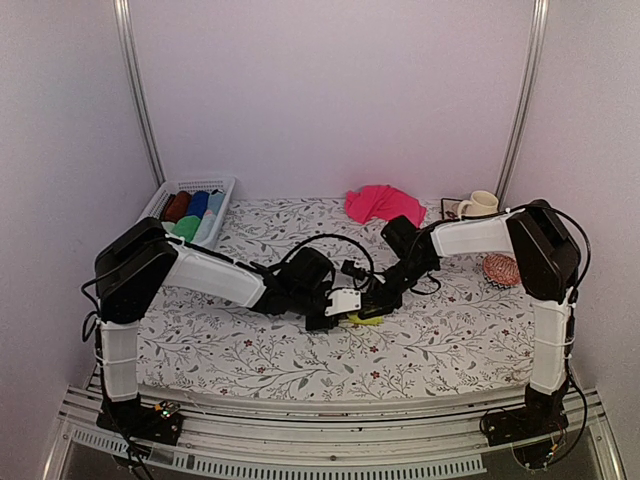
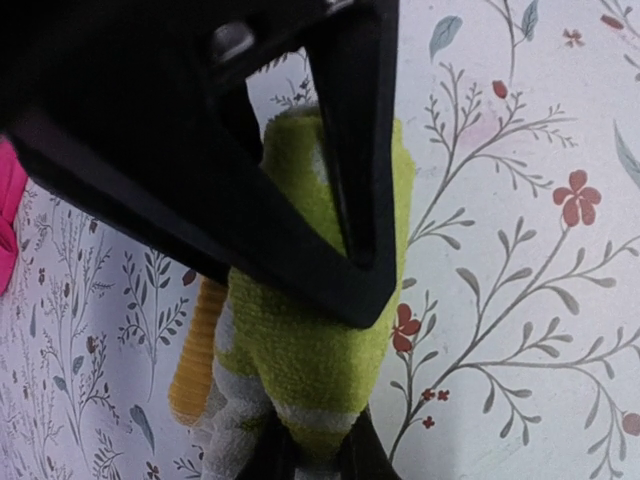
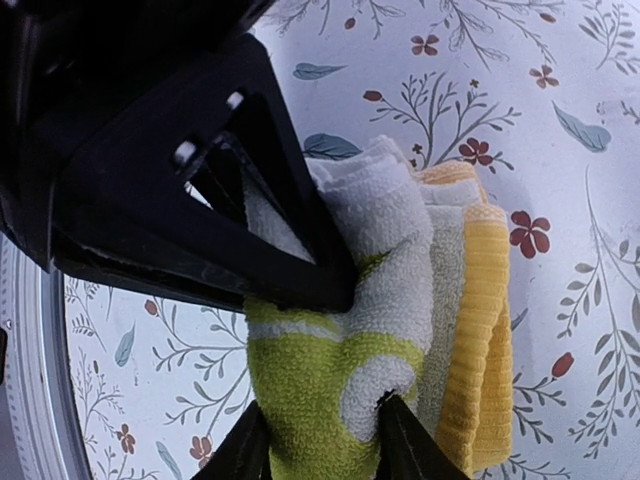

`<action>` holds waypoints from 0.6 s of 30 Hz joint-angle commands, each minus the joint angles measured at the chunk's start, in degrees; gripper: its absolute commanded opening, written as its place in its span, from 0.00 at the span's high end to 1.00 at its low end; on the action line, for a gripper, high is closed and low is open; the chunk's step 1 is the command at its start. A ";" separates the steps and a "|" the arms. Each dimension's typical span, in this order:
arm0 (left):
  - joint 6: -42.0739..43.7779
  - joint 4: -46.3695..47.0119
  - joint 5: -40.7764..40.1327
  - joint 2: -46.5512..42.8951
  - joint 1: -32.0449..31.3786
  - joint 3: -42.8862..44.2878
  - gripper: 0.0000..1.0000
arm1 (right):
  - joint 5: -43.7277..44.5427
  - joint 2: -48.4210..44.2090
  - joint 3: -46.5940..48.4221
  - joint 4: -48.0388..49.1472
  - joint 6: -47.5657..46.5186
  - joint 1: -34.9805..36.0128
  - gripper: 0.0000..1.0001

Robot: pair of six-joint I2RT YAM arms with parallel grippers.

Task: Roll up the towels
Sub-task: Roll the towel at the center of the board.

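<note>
The lime-yellow towel point(image 3: 300, 400), a small soft terry cloth with white patches and a ribbed orange-yellow border, lay bunched into a thick, loose roll on the floral tablecloth point(image 1: 250, 360). It was well apart from the white plastic basket point(image 1: 200, 182), to the right of it and nearer the arms' bases.

Both arms met over the roll. The left gripper point(image 2: 335, 375) had its jaws drawn in on one end, with green pile squeezed between the upper finger and the lower tips. The right gripper point(image 3: 330, 365) bracketed the other end with its jaws partly apart, and the cloth filled the gap and touched both fingers.

The hot pink towel point(image 1: 375, 203), a plain crumpled cloth, lay unrolled to the right of the basket, at about the basket's own depth on the table.

The step appeared to be tightening and settling this roll. Doing it well probably meant letting one gripper pin its end low against the tablecloth while the other eased off slowly, so that the layers did not spring open. The ribbed border stood out loosely along one side. It likely needed wrapping under the roll, seam down, before either jaw let go. Lifting the roll by a single end risked unwinding it.
</note>
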 commanded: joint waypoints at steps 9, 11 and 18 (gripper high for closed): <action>-3.56 -8.47 1.86 4.76 -0.89 2.13 0.99 | 0.10 -11.05 -2.56 6.19 9.95 -3.94 0.43; -4.13 -9.00 2.69 5.21 -0.65 2.61 1.00 | 1.13 -10.53 -1.49 5.13 16.41 -4.89 0.40; -8.39 -11.14 5.84 7.21 1.09 4.93 1.00 | -0.72 -14.92 -9.32 8.25 30.07 -7.74 0.37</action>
